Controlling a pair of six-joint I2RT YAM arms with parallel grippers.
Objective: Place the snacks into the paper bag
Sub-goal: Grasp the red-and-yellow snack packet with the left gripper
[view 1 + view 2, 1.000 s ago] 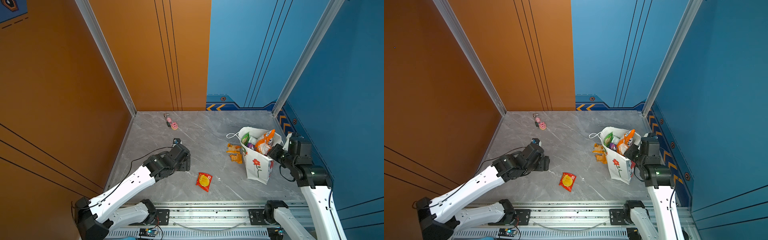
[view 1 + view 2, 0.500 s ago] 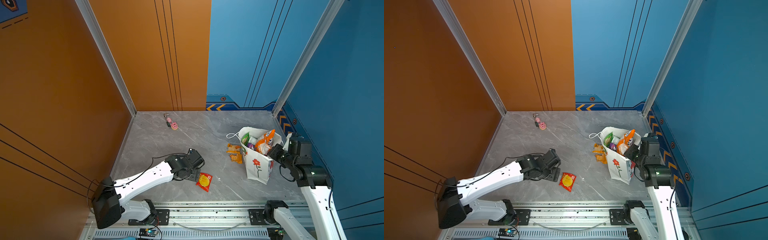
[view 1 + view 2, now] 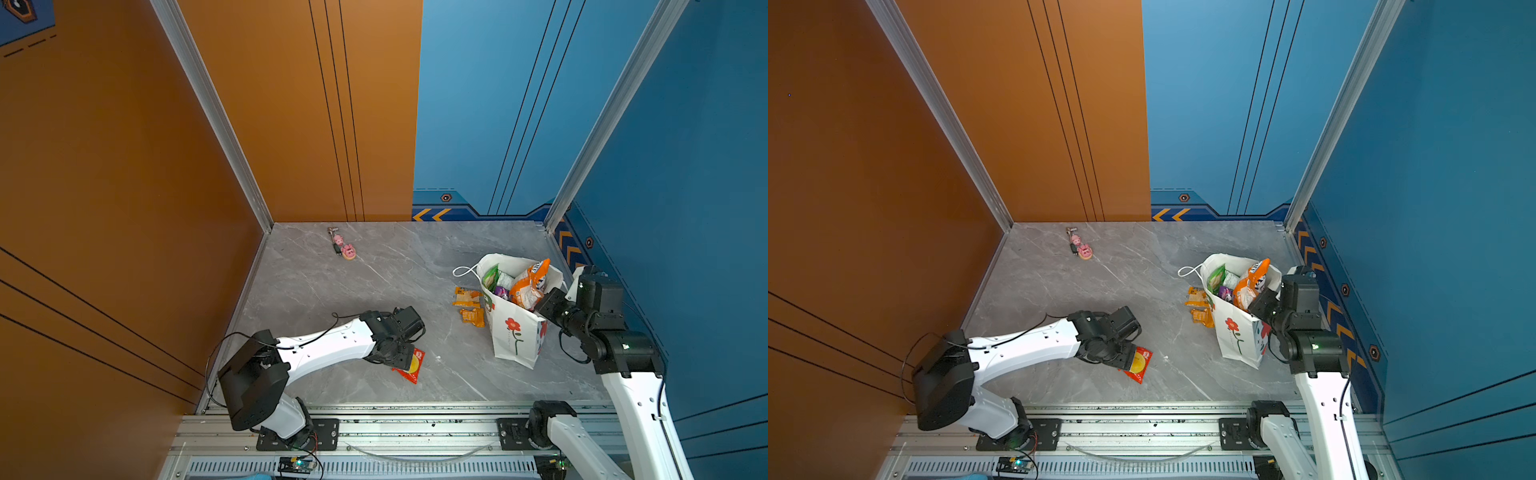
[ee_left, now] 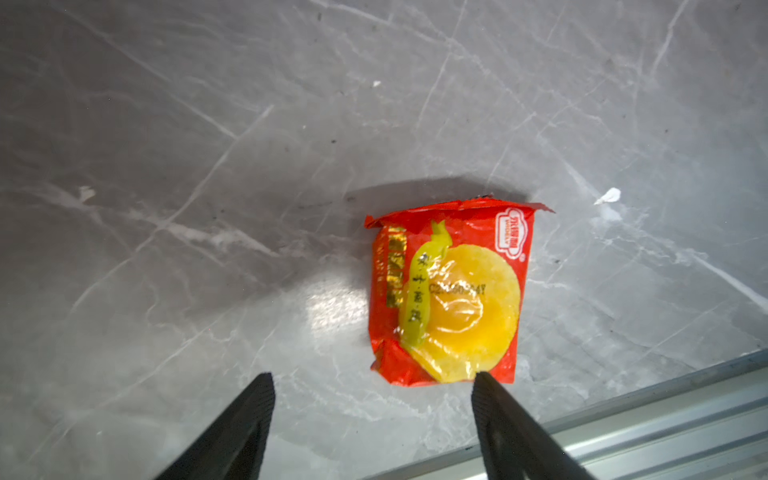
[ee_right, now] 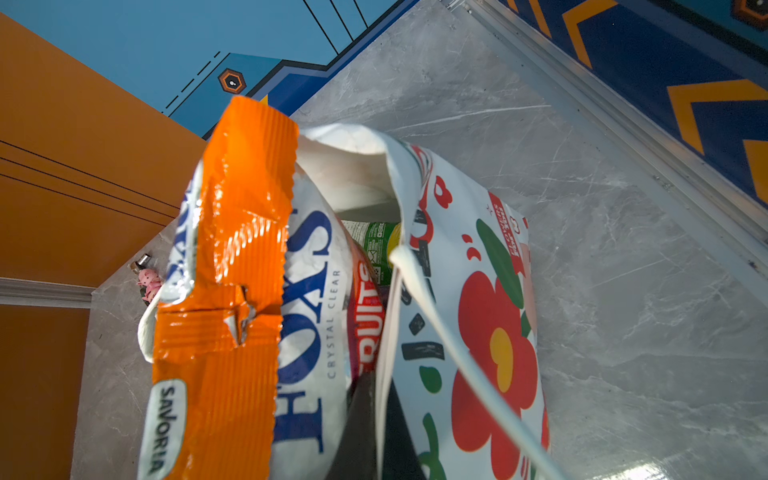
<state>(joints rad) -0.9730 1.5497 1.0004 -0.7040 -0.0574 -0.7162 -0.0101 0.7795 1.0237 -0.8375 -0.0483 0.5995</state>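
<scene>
In both top views a grey marble-patterned table [image 3: 374,291] sits between orange and blue walls. In a top view, the left gripper [image 3: 402,358] hangs low at lower centre of the frame, over the left edge of a red-yellow packet [image 3: 413,368] that lies flat on the table; its jaws are hidden under the wrist here. At the right of the frame a white paper bag [image 3: 507,349] with a red flower stands upright, holding an orange bag [image 3: 530,286], a green bag [image 3: 490,277] and a purple packet [image 3: 500,292]. Two small orange sachets [image 3: 467,297] lie on the table just left of the paper bag. The right gripper [image 3: 541,306] meets the bag's right rim. A pink pig keychain [image 3: 344,248] lies near the back wall, well apart from everything else. In the left wrist view the packet shows a yellow disc on red, and two black fingertips [image 4: 262,395] stand wide apart, open and holding nothing; one tip overlaps a corner of the packet. In the right wrist view the orange bag, printed with blue letters, rises out of the paper bag's mouth, and the dark jaws are closed on the bag's white rim, one inside and one outside, beside a white cord handle [image 5: 449,332].
</scene>
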